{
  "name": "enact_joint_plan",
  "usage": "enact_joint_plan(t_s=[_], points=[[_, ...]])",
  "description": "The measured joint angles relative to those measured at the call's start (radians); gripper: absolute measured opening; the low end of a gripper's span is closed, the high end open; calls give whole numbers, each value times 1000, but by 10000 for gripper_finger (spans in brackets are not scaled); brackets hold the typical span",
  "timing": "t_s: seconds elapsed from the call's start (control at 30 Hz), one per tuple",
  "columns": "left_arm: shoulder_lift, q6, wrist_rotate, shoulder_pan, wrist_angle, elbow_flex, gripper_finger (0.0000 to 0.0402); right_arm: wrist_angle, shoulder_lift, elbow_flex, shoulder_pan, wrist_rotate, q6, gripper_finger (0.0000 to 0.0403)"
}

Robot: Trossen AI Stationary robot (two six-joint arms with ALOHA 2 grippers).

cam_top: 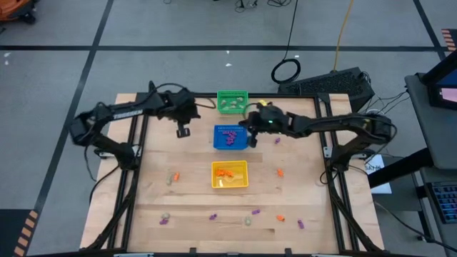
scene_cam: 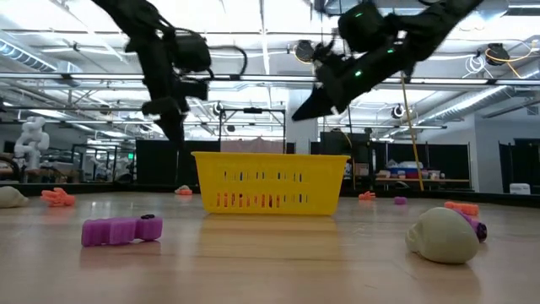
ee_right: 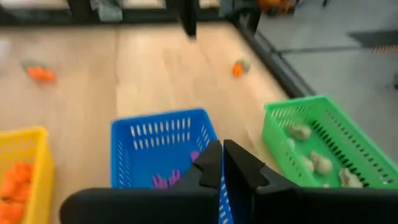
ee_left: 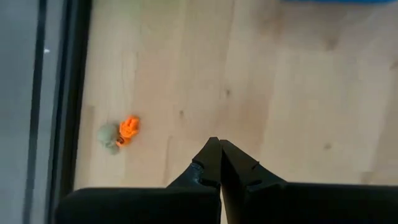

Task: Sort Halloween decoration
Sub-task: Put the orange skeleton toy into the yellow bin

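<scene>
Small orange, purple and pale trinkets lie scattered on the wooden table [cam_top: 193, 196]. An orange one [ee_left: 129, 127] and a pale one [ee_left: 109, 137] lie together near the left edge. My left gripper [cam_top: 183, 130] is shut and empty, above bare wood left of the blue basket [cam_top: 230, 136]. My right gripper [cam_top: 251, 139] is shut, and hangs over the blue basket's right rim [ee_right: 205, 134]. I see nothing between its fingers. Purple trinkets [ee_right: 165, 180] lie in the blue basket, pale ones [ee_right: 314, 163] in the green basket [cam_top: 232, 101], orange ones [ee_right: 15, 180] in the yellow basket [cam_top: 229, 174].
The three baskets stand in a row down the table's middle, green farthest, yellow nearest. Loose trinkets lie near the front edge [cam_top: 248, 220], with a purple one [cam_top: 277, 140] and an orange one [cam_top: 280, 172] to the baskets' right. Black rails run along both table sides.
</scene>
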Motion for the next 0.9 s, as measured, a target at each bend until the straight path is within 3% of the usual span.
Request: enact_joint_plan(t_s=[0.23,0.47,0.9], points=[[212,180,-1,70,-19,107,0,133,-181,-162,56,8,18,1],[369,237,-156,124,-12,192,4,134,-258,-210,132,86,13,0],[498,342,-260,173,79,238,135,131,-258,-210,191,86,-12,0]])
